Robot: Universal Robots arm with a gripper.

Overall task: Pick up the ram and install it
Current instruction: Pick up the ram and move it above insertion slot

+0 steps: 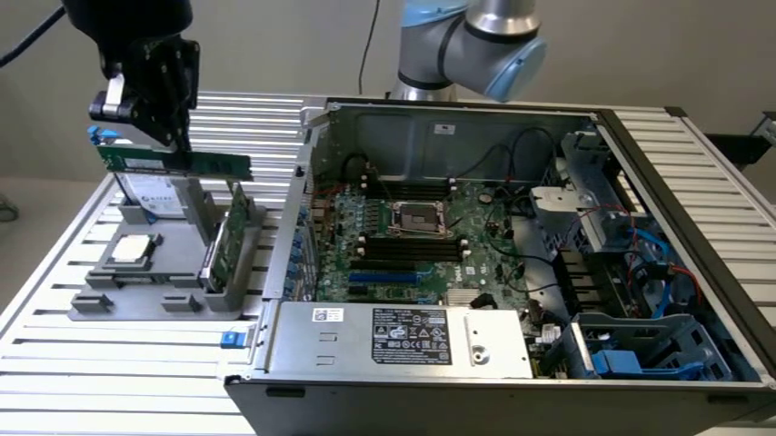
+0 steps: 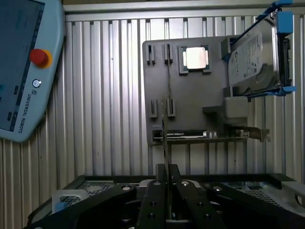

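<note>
The hand (image 1: 170,143) is clamped on the ram (image 1: 209,166), holding its long axis level above the gray holder (image 1: 167,272). The motherboard's memory slots (image 1: 412,247) lie well off toward the exterior view's right.

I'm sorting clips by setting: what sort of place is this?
Probably a robotics lab bench for PC assembly: an open computer case on a slatted metal table, a teach pendant, and the pincer gripping the ram.

Green ram (image 1: 218,166), black claw (image 1: 174,143), silver ribbed table (image 1: 73,363)
</note>
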